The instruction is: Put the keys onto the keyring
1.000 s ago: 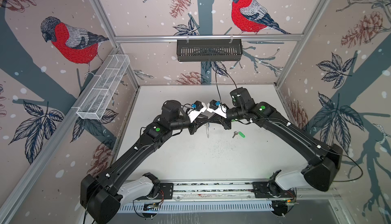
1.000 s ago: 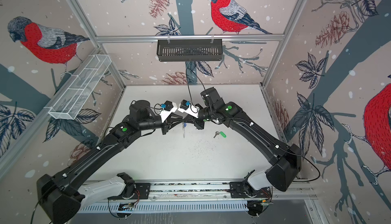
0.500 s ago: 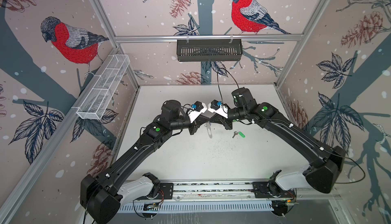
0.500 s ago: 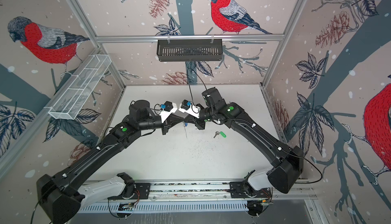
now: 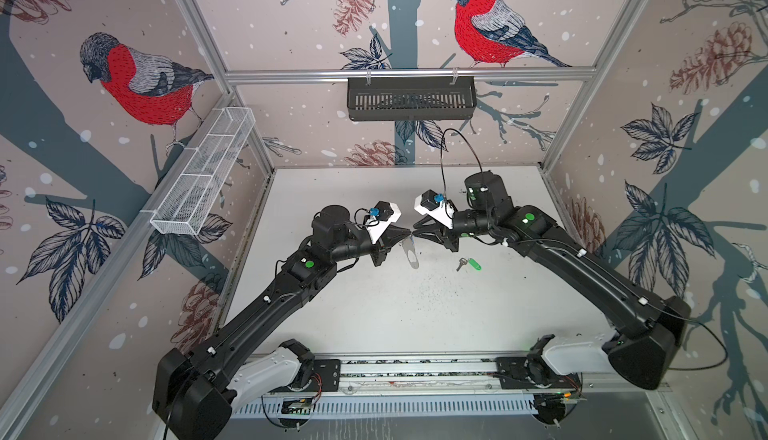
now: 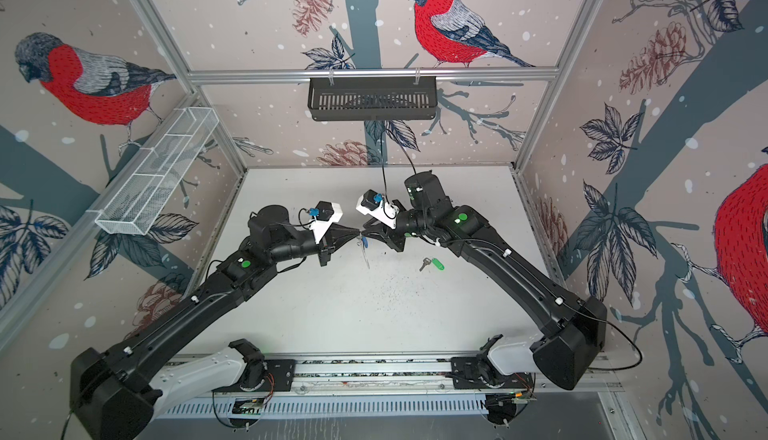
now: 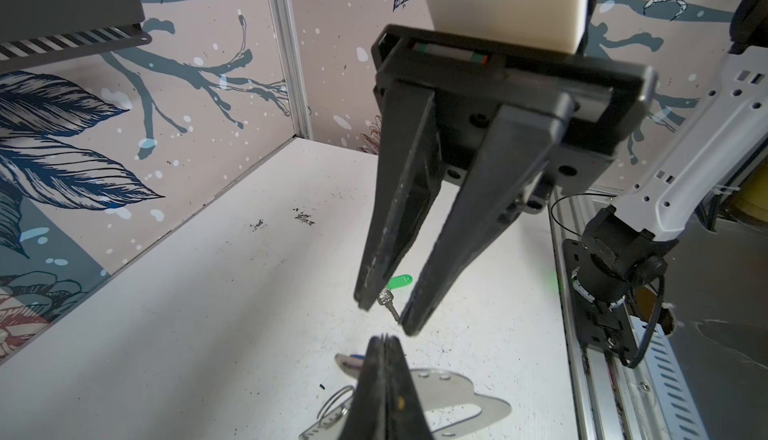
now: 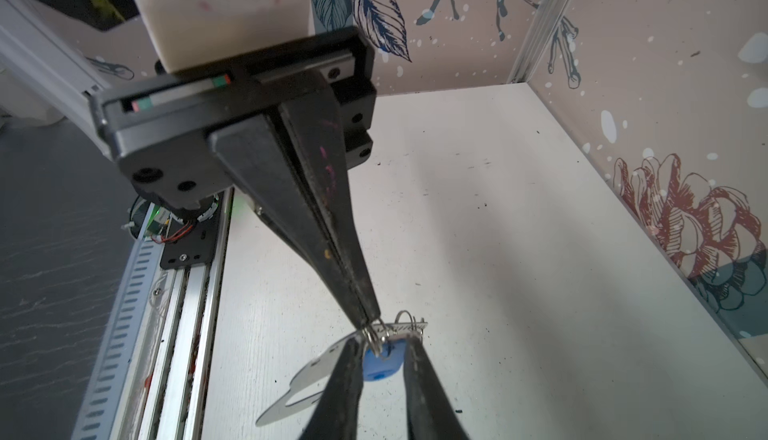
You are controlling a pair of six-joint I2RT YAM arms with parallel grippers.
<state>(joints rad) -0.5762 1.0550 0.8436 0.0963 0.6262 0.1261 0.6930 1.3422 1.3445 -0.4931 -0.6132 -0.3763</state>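
My left gripper (image 5: 408, 234) is held above the middle of the table, shut on a small metal ring at the straight edge of the keyring (image 8: 316, 371). The flat grey loop (image 5: 412, 254) hangs below it. The blue-tagged key (image 8: 380, 363) hangs at that same edge, its tag (image 6: 364, 242) below the fingertips of my left gripper. My right gripper stands open, tip to tip with the left one (image 8: 370, 323), with nothing between its fingers. The green-tagged key (image 5: 468, 264) lies flat on the white table, to the right of both grippers.
A black slotted basket (image 5: 411, 98) hangs on the back wall and a white wire basket (image 5: 203, 176) on the left wall. The aluminium rail (image 5: 415, 369) with both arm bases runs along the table's front edge. Dark specks dot the table (image 5: 374, 317).
My right gripper has opened from shut, with nothing now between its fingers. The left gripper closed fully on the ring. Both arms have barely shifted.
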